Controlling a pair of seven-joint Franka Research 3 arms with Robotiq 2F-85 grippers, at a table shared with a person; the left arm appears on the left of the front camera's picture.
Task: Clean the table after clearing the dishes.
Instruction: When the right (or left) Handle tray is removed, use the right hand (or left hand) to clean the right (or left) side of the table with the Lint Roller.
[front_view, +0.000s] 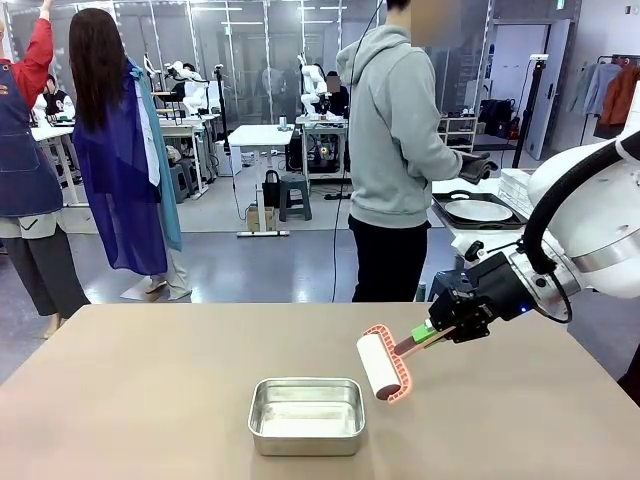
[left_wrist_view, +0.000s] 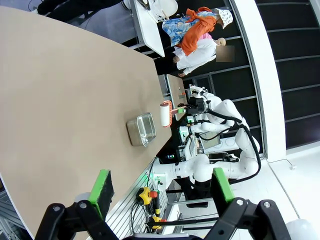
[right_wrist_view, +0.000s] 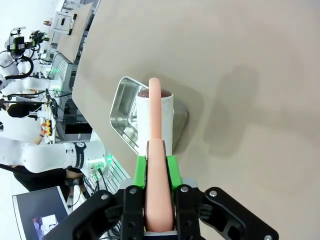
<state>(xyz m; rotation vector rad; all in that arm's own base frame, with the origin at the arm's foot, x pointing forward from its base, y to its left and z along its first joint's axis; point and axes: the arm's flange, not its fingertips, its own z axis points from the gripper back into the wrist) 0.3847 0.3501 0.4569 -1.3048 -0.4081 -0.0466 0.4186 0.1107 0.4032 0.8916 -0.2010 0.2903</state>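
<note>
My right gripper (front_view: 440, 331) (right_wrist_view: 156, 172) is shut on the salmon handle of a lint roller (front_view: 381, 365) (right_wrist_view: 155, 125), which hangs tilted just above the taupe table (front_view: 120, 400) (right_wrist_view: 250, 75), right of a steel pan (front_view: 306, 415) (right_wrist_view: 125, 115). From the left wrist view, my left gripper (left_wrist_view: 161, 187) stands open and empty, high off the table (left_wrist_view: 60, 90), with the pan (left_wrist_view: 140, 129) and roller (left_wrist_view: 165, 114) far off. One of the dishes, a white plate on a dark tray (front_view: 480, 210), rests on a white side table beyond the far right corner.
A person in a grey hoodie (front_view: 395, 130) stands past the table's far edge, back turned, hands at the side table. Two mannequins stand at the far left. The taupe top is bare to the left of the pan and in front of it.
</note>
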